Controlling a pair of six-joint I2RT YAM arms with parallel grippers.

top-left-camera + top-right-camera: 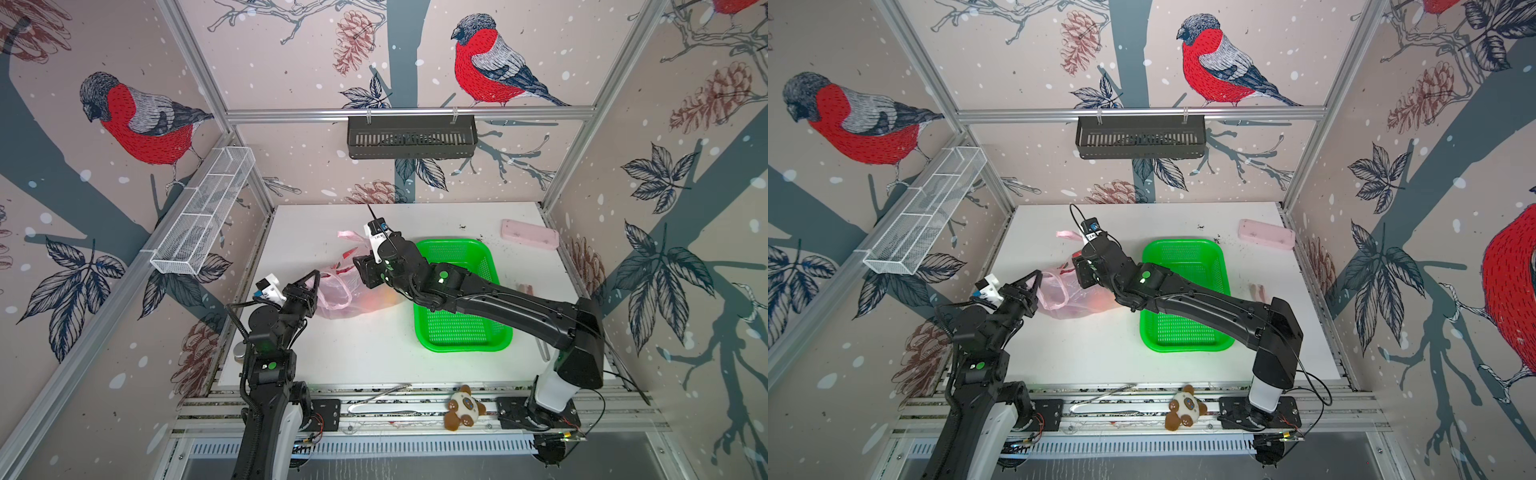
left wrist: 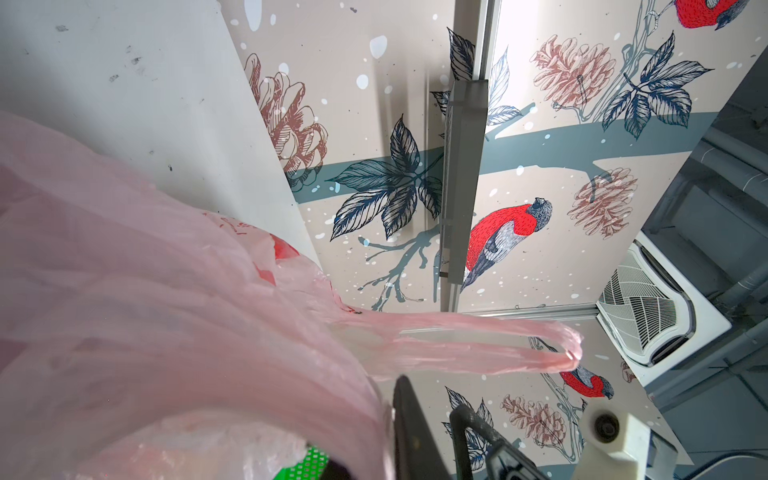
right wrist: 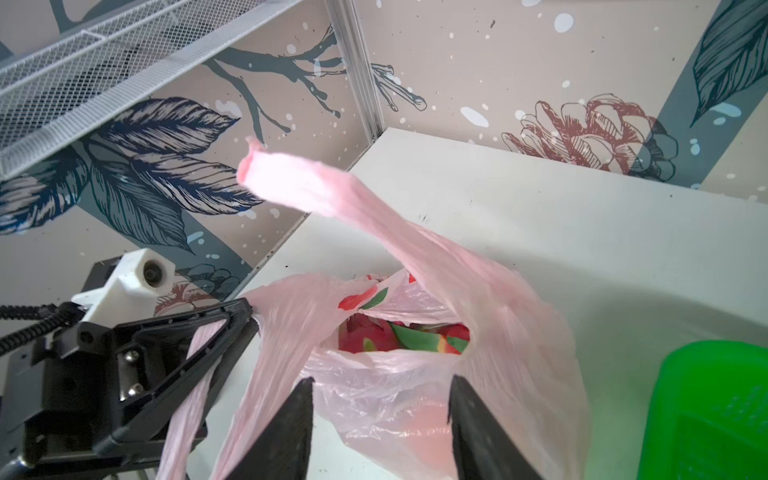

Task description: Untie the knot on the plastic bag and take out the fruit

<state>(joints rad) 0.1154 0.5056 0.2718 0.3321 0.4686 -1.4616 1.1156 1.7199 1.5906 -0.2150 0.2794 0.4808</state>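
Pinching plastic bag (image 1: 337, 291): left tool (image 1: 316, 275), closed.

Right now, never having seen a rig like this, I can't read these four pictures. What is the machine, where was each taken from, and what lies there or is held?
Two robot arms work over a white table. The two wide pictures come from two cameras overhead; the two close ones from a camera on each arm's wrist. On the table lie a pink plastic bag, a green basket and a pink block; a plush toy sits on the front rail. The left gripper is shut on one handle of the bag. The right gripper stands open at the bag's mouth, where the fruit shows red and green inside. The two handles are apart, not tied.
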